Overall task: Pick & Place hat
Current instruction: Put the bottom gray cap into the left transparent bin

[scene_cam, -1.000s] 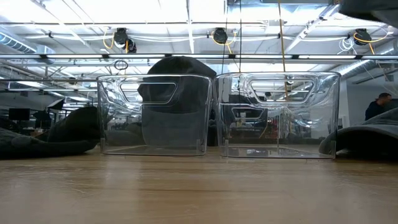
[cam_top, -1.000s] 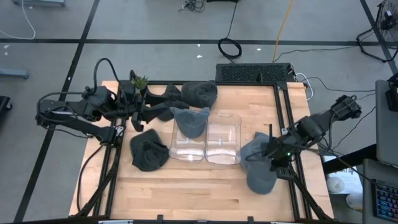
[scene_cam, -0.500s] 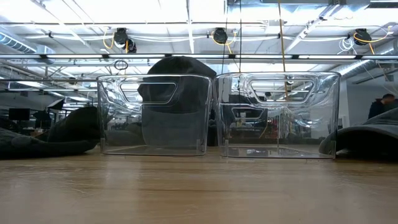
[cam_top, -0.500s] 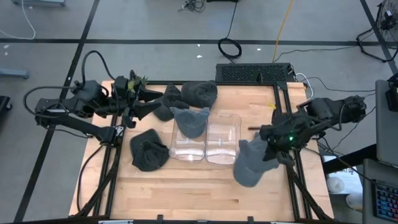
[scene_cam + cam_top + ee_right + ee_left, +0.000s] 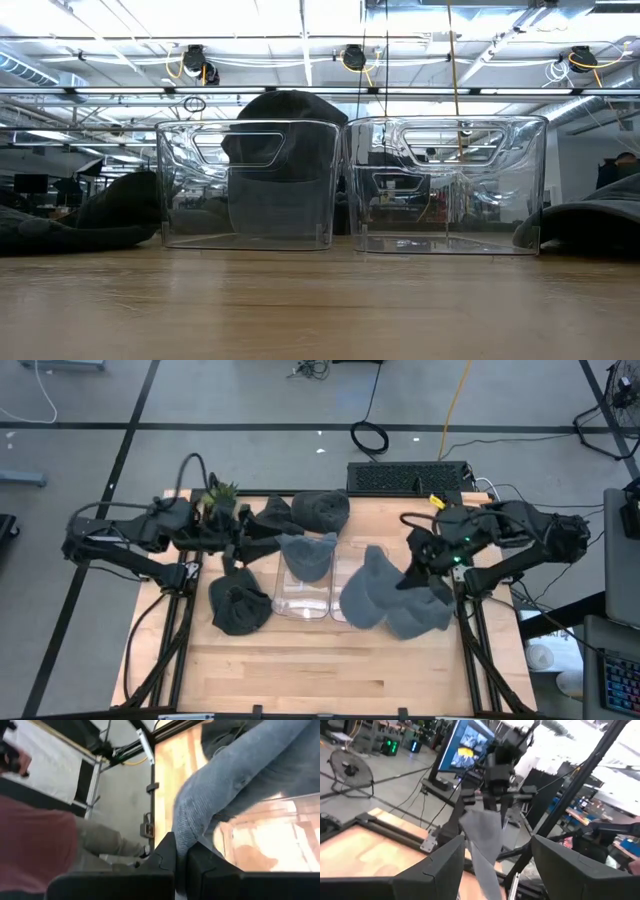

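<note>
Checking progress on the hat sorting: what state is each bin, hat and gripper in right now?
Left bin: holds one grey hat.
Right bin: nothing inside.
Carried hat: held up, hanging over the right bin.
Right gripper: shut on the carried hat.
Left gripper: open, holding nothing.
Dark hat: lying on the table.

Two dark jointed arms seen from above. Left arm folded high along the far-left edge of the tabletop, left hand [image 5: 240,538] pointing toward the middle, fingers [image 5: 567,867] spread apart with nothing between them. Right arm bent in from the right side, raised, right hand [image 5: 425,565] reaching toward the centre, fingers [image 5: 165,855] pressed together, pinching grey fabric.
</note>
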Robot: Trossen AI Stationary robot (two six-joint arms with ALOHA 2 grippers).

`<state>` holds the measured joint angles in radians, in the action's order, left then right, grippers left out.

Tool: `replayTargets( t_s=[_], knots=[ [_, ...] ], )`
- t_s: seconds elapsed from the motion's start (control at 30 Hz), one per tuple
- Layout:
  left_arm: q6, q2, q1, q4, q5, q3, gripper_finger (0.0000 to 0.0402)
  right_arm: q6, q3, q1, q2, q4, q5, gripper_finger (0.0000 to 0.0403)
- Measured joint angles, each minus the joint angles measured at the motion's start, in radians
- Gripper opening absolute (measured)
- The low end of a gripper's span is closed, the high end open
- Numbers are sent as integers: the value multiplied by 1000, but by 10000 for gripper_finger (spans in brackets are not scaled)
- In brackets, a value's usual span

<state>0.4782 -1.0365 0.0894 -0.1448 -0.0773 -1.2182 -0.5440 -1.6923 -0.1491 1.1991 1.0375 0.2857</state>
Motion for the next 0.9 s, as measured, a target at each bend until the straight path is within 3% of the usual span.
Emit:
replayTargets(
  t_s=[0.27,0.57,0.9],
  knots=[
    [-63,-64,0,-8,-1,-31,239,27,-34,76,102,-14,102,0],
    [-189,-219,-14,-462,-6,-397,239,119,-197,118,257,10,190,0],
    [-260,-326,-31,-609,26,-611,239,214,-466,131,427,132,229,0]
  ],
)
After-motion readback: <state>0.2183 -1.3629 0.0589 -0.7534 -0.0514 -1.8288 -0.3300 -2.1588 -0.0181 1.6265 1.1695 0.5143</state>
